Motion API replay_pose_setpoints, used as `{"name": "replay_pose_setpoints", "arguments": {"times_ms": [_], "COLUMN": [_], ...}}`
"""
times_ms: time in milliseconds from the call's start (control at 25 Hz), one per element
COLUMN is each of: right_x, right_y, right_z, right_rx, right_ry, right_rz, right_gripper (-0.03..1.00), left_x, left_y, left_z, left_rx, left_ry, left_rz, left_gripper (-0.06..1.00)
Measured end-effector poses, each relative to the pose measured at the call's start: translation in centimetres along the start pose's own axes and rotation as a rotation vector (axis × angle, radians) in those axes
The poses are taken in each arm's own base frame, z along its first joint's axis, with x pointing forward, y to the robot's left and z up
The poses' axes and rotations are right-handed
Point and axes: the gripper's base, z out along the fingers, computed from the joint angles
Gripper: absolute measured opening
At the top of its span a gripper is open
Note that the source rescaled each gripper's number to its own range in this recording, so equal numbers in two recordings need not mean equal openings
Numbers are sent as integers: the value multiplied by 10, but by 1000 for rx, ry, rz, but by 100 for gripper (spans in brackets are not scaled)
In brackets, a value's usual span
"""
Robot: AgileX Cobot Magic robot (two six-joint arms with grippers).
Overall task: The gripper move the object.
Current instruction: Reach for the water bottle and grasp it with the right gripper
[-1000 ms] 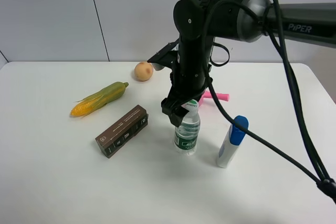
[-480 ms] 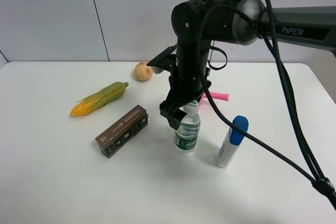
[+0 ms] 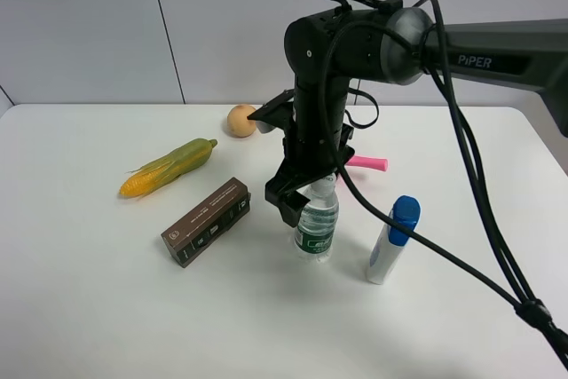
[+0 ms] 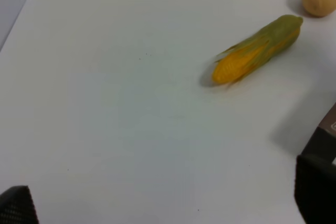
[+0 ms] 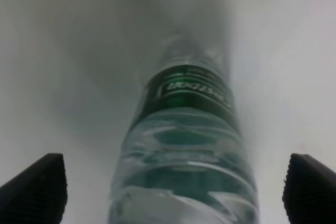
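Observation:
The small clear water bottle [image 3: 316, 230] with a green label stands upright on the white table [image 3: 106, 308], near the middle. My right gripper [image 3: 300, 201], black jaws on the thick black arm marked PiPER, hangs straight over the bottle's top and partly hides its cap. In the right wrist view the bottle [image 5: 184, 156] fills the space between the two black fingertips [image 5: 37, 190], which stand wide apart and clear of it. The right gripper [image 5: 172, 190] is open. My left gripper [image 4: 165, 203] is open and empty over bare table; it does not show in the exterior view.
A white bottle with a blue cap [image 3: 392, 239] stands just right of the water bottle. A brown box [image 3: 206, 220] lies to its left. A corn cob [image 3: 169, 168], a round tan fruit [image 3: 241, 120] and a pink object [image 3: 366, 162] lie farther back.
The right arm has shifted slightly left and lower over the bottle's top, partly covering the cap. The bottle has not moved.

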Motion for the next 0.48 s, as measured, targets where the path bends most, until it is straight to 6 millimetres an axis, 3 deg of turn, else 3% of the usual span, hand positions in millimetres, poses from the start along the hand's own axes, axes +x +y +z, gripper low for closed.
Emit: {"name": "replay_pose_setpoints", "arguments": {"times_ms": [360,480], "right_x": [-2,-2], "right_y": [3,1], "right_z": [4,4], "right_rx": [-18,-1], "right_ry": [9,14], "right_rz": [35,33], "right_gripper": [75,68], "left_x": [0,0], "left_y": [0,0], "left_z": [0,0], "left_rx": [0,0], "left_ry": [0,0], "left_rz": [0,0], "left_gripper": [100,100]}}
